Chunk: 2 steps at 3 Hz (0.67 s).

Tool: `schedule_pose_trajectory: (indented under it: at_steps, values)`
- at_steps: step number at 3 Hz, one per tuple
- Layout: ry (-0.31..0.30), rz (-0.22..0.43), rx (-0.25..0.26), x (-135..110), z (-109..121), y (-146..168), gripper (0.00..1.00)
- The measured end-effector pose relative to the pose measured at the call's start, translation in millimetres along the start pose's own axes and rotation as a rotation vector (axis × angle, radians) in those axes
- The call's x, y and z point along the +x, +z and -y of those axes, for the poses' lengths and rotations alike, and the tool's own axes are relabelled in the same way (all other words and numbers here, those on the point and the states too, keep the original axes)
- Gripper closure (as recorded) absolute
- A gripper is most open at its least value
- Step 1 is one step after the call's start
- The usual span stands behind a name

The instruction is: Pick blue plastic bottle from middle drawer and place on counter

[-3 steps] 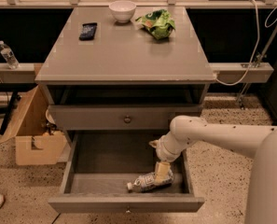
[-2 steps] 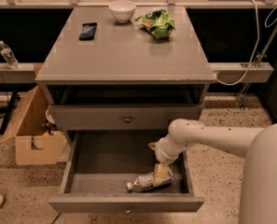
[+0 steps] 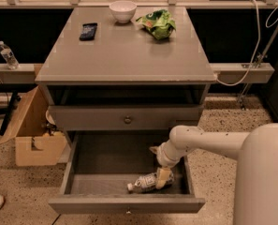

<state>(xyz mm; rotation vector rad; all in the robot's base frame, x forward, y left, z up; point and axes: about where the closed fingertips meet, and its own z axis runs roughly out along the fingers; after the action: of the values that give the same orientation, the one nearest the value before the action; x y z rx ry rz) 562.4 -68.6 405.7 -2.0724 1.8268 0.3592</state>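
The blue plastic bottle [image 3: 142,183], clear with a white cap and a pale label, lies on its side on the dark floor at the front right of the open middle drawer [image 3: 106,163]. My gripper [image 3: 163,176] reaches down into the drawer from the right. It sits right at the bottle's right end, touching or nearly touching it. The counter [image 3: 124,50] is the grey cabinet top above.
On the counter stand a white bowl [image 3: 122,10], a green bag [image 3: 157,23] and a black phone [image 3: 88,31]. A shut drawer front with a round knob [image 3: 128,120] sits above the open drawer. A cardboard box [image 3: 32,135] stands on the floor at left. Another bottle [image 3: 7,55] stands on the left ledge.
Almost nothing. My arm has shifted only slightly over the drawer, and the bottle lies in the same spot.
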Motion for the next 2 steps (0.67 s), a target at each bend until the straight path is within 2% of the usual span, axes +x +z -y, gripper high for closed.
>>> schedule_pose_trajectory:
  at_steps: [1, 2]
  values:
    - [-0.012, 0.005, -0.005, 11.7, -4.8, 9.8, 0.00]
    - [-0.017, 0.005, -0.021, 20.3, -12.5, 17.9, 0.19]
